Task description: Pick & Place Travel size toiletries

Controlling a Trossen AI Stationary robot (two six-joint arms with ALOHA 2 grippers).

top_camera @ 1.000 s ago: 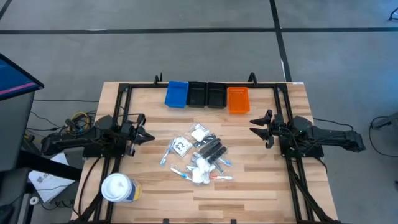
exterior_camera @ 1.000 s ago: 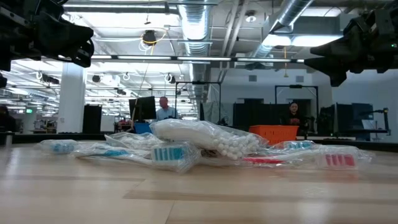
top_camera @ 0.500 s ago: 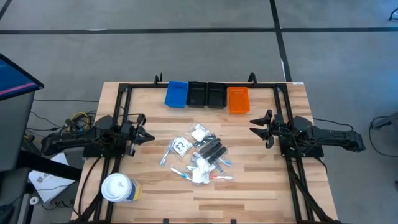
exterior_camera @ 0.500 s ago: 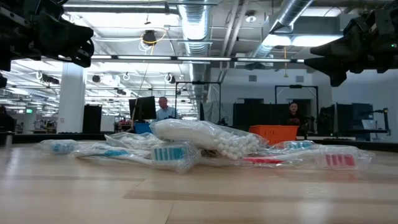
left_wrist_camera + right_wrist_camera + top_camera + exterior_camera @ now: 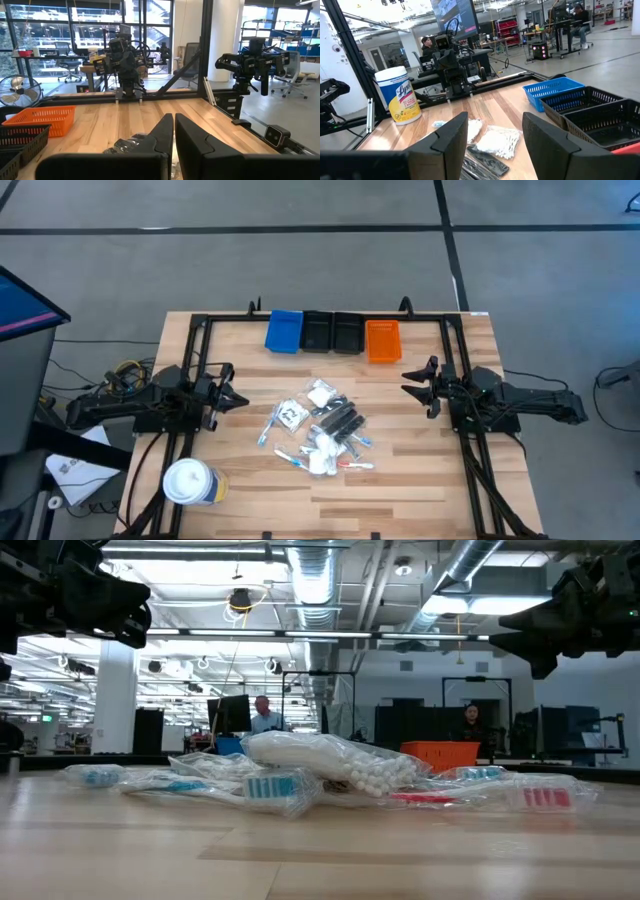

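Note:
The travel size toiletries (image 5: pixel 320 430) lie in a loose pile mid-table: clear sachets, black combs, a bag of cotton swabs (image 5: pixel 350 765), and red and blue sticks in wrappers. Each rests flat on the wood or on the others. My left gripper (image 5: pixel 240 400) hovers left of the pile, shut and empty; in its wrist view the fingers (image 5: pixel 167 131) nearly meet, with the pile (image 5: pixel 131 145) below them. My right gripper (image 5: pixel 405 383) hovers right of the pile, open and empty; its wrist view shows the pile (image 5: pixel 495 139) ahead of it.
A blue bin (image 5: pixel 284 330), two black bins (image 5: pixel 332 332) and an orange bin (image 5: pixel 383 340) stand in a row along the far edge. A white tub with a yellow label (image 5: pixel 190 483) stands near the near-left corner. Bare wood surrounds the pile. People sit in the room beyond.

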